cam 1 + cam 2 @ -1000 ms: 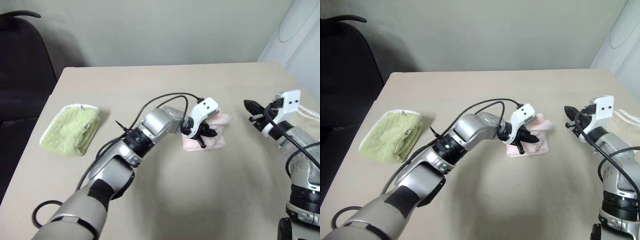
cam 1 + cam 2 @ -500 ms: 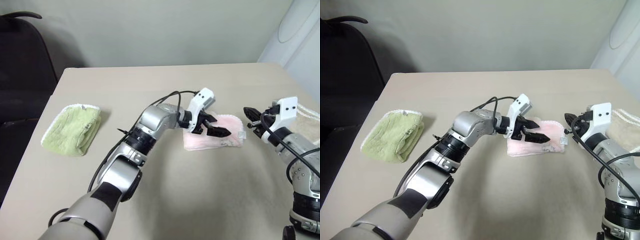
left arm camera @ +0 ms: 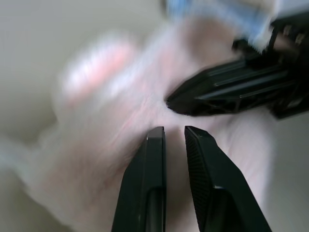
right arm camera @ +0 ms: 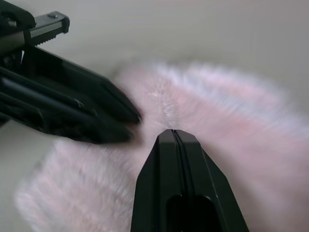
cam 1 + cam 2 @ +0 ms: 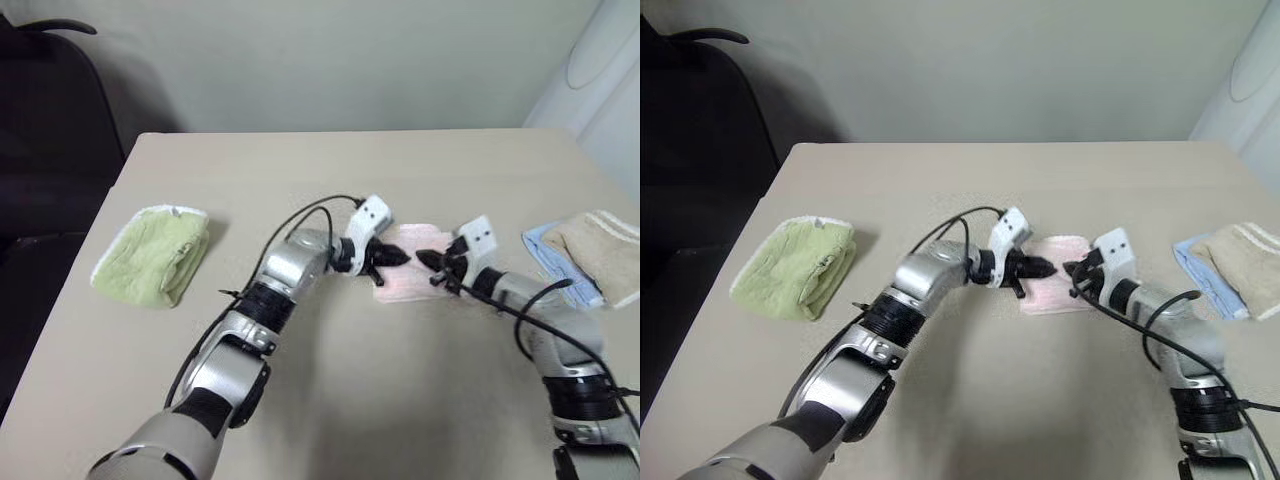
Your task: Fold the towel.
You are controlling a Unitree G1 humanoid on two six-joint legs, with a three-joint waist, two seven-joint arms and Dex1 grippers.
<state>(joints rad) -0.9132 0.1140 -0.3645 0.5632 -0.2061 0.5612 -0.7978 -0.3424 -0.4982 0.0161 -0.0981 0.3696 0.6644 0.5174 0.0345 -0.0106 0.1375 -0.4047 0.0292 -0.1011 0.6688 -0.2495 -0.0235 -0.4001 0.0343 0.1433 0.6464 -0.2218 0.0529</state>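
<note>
The towel [image 5: 412,272], pale pink terry, lies in a small folded bundle on the table [image 5: 330,380] between my two grippers. My left gripper [image 5: 398,257] reaches in over its left edge; in the left wrist view its fingers [image 3: 153,145] stand a narrow gap apart with nothing between them, just above the pink pile. My right gripper [image 5: 428,262] comes from the other side, shut and empty, its tip [image 4: 175,133] low over the towel [image 4: 227,106]. The two tips almost meet above the towel's middle.
A light green folded towel [image 5: 152,255] lies at the table's left side. A beige towel [image 5: 600,250] on a blue one [image 5: 545,250] sits at the right edge. A black chair [image 5: 50,120] stands beyond the left corner.
My left gripper opened wide, released the towel, then narrowed again. My right gripper dropped and swung left to the towel. The towel now lies more compact than half a second ago.
</note>
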